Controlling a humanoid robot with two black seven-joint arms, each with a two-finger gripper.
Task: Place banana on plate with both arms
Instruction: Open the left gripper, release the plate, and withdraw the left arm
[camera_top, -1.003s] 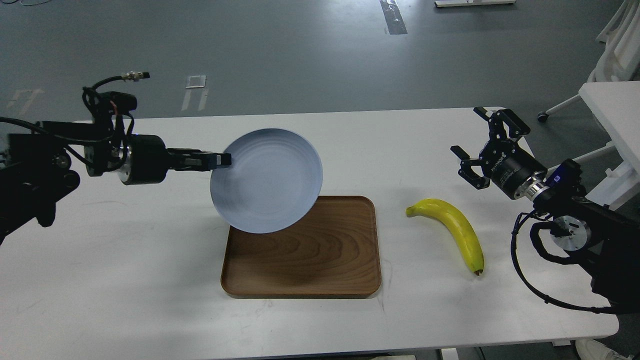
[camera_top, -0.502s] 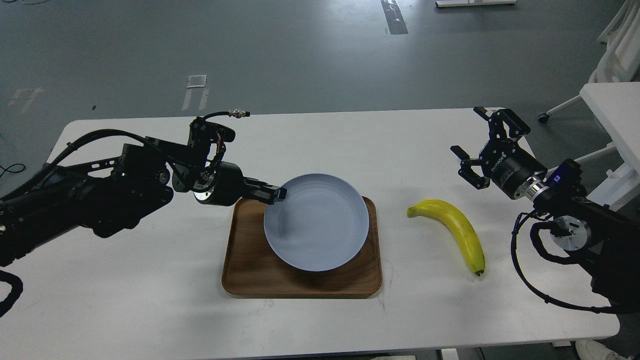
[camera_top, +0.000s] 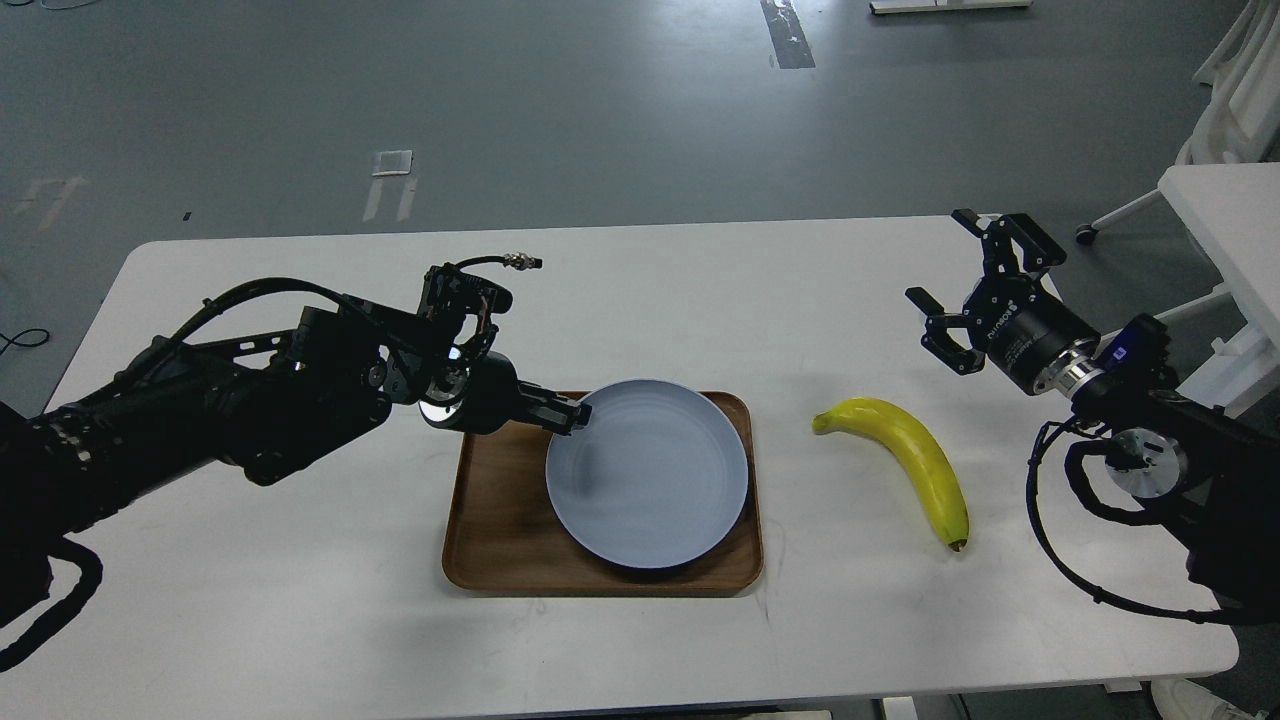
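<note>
Pale blue-grey, the plate (camera_top: 647, 473) lay on the brown wooden tray (camera_top: 500, 530) at the frame's centre, toward the tray's right side. At the plate's upper-left rim, the left gripper (camera_top: 572, 415) was clamped on the edge. Right of the tray, the yellow banana (camera_top: 912, 455) rested on the white table (camera_top: 300, 620), apart from both. In the upper right, the right gripper (camera_top: 975, 278) hung above the table with its fingers spread, holding nothing.

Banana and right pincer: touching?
Apart. The head view shows the right pincer open and raised beyond the banana, with bare white table plainly between them; the banana lies untouched.
</note>
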